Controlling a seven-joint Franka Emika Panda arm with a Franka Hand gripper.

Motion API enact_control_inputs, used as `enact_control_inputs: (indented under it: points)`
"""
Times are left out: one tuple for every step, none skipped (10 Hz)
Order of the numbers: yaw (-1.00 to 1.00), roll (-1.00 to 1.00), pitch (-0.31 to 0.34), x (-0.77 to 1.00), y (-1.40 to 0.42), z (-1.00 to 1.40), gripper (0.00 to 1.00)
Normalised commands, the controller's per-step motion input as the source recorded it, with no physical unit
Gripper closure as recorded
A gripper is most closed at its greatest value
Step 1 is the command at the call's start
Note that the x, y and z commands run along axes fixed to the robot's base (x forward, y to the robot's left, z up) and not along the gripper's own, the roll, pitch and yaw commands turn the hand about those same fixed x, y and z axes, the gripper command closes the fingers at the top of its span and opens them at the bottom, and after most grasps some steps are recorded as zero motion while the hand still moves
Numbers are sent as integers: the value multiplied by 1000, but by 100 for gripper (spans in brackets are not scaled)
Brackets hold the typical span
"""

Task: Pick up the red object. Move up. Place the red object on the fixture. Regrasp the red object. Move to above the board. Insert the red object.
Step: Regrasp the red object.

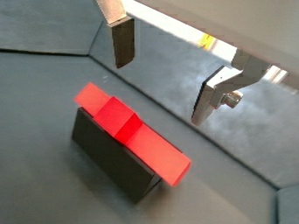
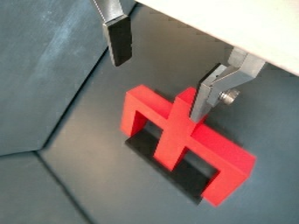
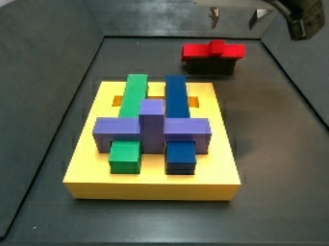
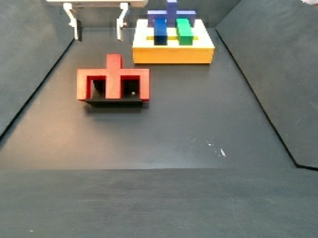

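Note:
The red object [image 3: 213, 48] stands upright on the black fixture [image 3: 213, 66], its legs and stem showing in a side view [image 4: 114, 82] and a wrist view [image 2: 176, 136]. In another wrist view the red object [image 1: 131, 131] covers the fixture [image 1: 111, 157]. My gripper [image 3: 238, 13] hangs open above and just beyond the piece, touching nothing. Its fingers [image 1: 122, 44] hold only air, and the gripper [image 2: 158, 92] is well clear of the red surface. The yellow board [image 3: 154, 178] sits apart from the fixture, also seen in the far corner [image 4: 174, 54].
The board carries a purple cross block [image 3: 144, 125], a green block [image 3: 125, 152] and a blue block [image 3: 182, 154]. Dark walls [image 4: 37, 84] enclose the grey floor on all sides.

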Motion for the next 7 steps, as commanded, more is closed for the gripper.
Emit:
enact_control_inputs:
  points:
    - [-74, 1000, 0, 51, -86, -189, 0]
    - [-69, 874, 0, 0, -91, -177, 0]
    - [-37, 643, 0, 0, -23, -137, 0]
    - [0, 283, 0, 6, -23, 6, 0]
    - [0, 0, -111, 0, 0, -34, 0]
    - [0, -54, -94, 0, 0, -31, 0]
    - [86, 106, -511, 0, -131, -377, 0]
